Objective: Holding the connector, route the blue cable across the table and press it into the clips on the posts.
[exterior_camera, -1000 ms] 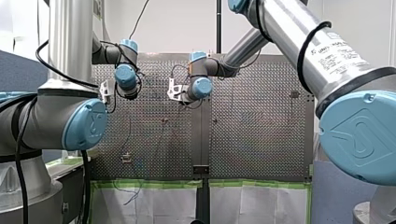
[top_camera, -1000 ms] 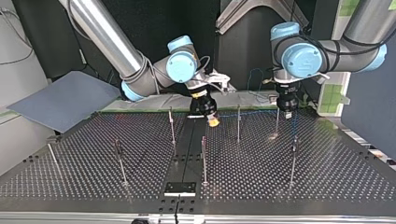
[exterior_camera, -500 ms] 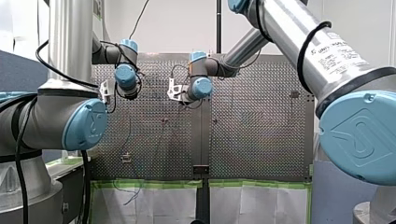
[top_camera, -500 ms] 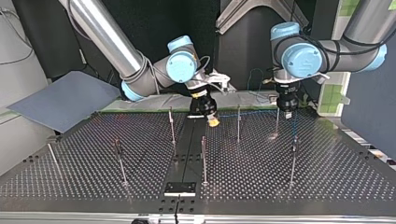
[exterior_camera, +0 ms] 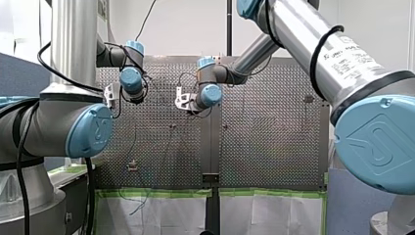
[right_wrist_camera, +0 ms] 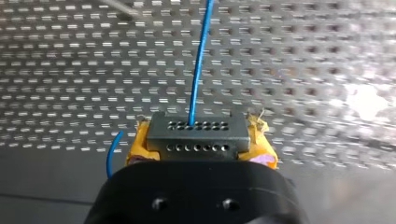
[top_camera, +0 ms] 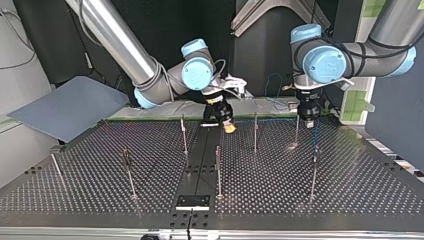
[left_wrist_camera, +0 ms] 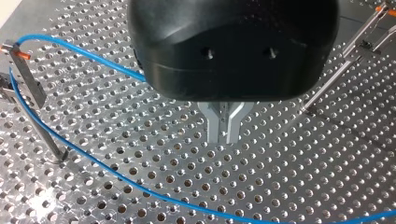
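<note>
In the right wrist view my right gripper (right_wrist_camera: pixel 201 150) is shut on the grey connector (right_wrist_camera: pixel 197 139), whose sides sit between the yellow pads (right_wrist_camera: pixel 139 145). The blue cable (right_wrist_camera: pixel 200 60) leaves the connector and runs ahead over the perforated table. In the top view this gripper (top_camera: pixel 228 128) hovers at the far middle, beside a post (top_camera: pixel 255 132). My left gripper (left_wrist_camera: pixel 224 135) has its metal fingers shut on nothing, just above the table. The blue cable (left_wrist_camera: pixel 93 161) curves under it from a clip on a post (left_wrist_camera: pixel 25 74). In the top view my left gripper (top_camera: pixel 306 119) stands at the far right.
Several thin posts stand across the table, such as one (top_camera: pixel 218 170) in the middle and one (top_camera: pixel 314 167) at the top view's right. A black plate (top_camera: pixel 193 201) lies at the near edge. A grey-blue sheet (top_camera: pixel 65 107) lies off the table's left corner.
My right arm's wrist has shifted slightly, carrying the connector a little downward. My left arm has not moved.
</note>
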You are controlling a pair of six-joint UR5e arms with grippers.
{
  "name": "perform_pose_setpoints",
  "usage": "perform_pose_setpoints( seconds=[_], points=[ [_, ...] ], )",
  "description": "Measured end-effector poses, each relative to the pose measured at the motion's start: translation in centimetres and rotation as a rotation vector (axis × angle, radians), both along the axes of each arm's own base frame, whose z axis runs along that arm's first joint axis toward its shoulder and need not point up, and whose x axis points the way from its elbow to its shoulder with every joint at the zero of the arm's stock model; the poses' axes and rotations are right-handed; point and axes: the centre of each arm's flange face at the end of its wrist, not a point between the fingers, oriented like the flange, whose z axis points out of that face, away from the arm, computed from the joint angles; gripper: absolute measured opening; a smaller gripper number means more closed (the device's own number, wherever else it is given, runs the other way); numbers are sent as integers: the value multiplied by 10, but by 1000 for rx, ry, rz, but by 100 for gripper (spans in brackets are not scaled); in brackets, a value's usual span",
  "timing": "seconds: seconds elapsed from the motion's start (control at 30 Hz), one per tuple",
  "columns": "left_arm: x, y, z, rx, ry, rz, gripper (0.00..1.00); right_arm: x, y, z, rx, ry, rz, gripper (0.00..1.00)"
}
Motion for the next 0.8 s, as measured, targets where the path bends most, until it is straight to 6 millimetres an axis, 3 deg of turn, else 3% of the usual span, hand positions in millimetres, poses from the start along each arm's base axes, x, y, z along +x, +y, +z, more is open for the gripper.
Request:
perform_pose_setpoints(
  seconds=[0.23, 0.5, 0.53, 0.8],
  points=[
    [0, 0, 0, 0, -1, 0, 10, -2, 2, -37, 65, 74, 1, 0],
    [0, 0, 0, 0, -1, 0, 10, -2, 3, -42, 74, 84, 1, 0],
    [0, 0, 0, 0, 0, 0, 26, -2, 3, -42, 74, 84, 1, 0],
    [1, -20, -24, 33, 34, -51, 26, -2, 3, -42, 74, 84, 1, 0]
  ],
)
